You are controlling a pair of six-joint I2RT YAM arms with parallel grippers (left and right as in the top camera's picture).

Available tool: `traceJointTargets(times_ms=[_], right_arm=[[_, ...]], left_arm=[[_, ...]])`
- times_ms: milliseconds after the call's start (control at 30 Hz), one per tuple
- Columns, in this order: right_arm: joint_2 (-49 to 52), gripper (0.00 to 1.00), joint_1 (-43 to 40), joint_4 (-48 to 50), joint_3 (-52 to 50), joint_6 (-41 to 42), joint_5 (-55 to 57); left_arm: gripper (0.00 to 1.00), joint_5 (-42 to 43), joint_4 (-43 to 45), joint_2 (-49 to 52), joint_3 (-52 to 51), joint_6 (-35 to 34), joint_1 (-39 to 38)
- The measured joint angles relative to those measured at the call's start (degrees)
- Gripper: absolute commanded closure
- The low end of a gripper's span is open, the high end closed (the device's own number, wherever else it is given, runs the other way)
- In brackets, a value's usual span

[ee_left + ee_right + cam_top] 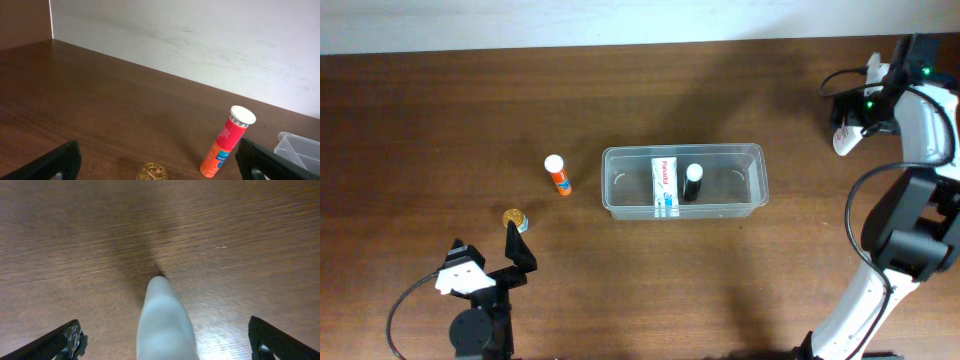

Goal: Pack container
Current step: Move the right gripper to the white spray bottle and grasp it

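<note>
The clear plastic container sits mid-table. It holds a white box and a small black bottle with a white cap. An orange tube with a white cap stands left of it, and it also shows in the left wrist view. A small gold-lidded jar stands further left and nearer the front. My left gripper is open and empty, and the jar sits just ahead, lower than its fingers. My right gripper is open over a white tube lying on the table, with both fingers well apart from it.
The container's corner shows at the right of the left wrist view. A white wall runs along the table's far edge. The white tube lies near the far right, under the right gripper.
</note>
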Motion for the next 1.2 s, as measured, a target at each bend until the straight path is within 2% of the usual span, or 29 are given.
traceJointTargets(times_ms=[167, 200, 300, 333, 467, 600, 800, 867, 900, 1200], right_arm=[[1.22, 0.09, 0.00, 1.40, 0.00, -0.39, -0.42], [1.25, 0.14, 0.00, 1.44, 0.00, -0.57, -0.42], [1.29, 0.42, 0.00, 1.46, 0.00, -1.27, -0.42], [1.29, 0.47, 0.00, 1.44, 0.00, -1.01, -0.42], [1.29, 0.48, 0.00, 1.25, 0.00, -0.92, -0.44], [1.29, 0.65, 0.00, 0.70, 0.00, -0.85, -0.55], [1.05, 0.70, 0.00, -0.63, 0.13, 0.35, -0.57], [0.79, 0.79, 0.00, -1.70, 0.17, 0.66, -0.59], [0.74, 0.80, 0.00, -2.03, 0.24, 0.98, -0.61], [-1.60, 0.78, 0.00, -11.58, 6.47, 3.21, -1.66]], left_arm=[[0.01, -0.02, 0.00, 0.00, 0.00, 0.00, 0.00], [0.01, 0.00, 0.00, 0.00, 0.00, 0.00, 0.00], [0.00, -0.02, 0.00, 0.00, 0.00, 0.00, 0.00], [0.01, -0.02, 0.00, 0.00, 0.00, 0.00, 0.00], [0.01, -0.02, 0.00, 0.00, 0.00, 0.00, 0.00], [0.01, 0.00, 0.00, 0.00, 0.00, 0.00, 0.00], [0.01, 0.00, 0.00, 0.00, 0.00, 0.00, 0.00], [0.01, -0.02, 0.00, 0.00, 0.00, 0.00, 0.00], [0.01, 0.00, 0.00, 0.00, 0.00, 0.00, 0.00], [0.01, 0.00, 0.00, 0.00, 0.00, 0.00, 0.00]])
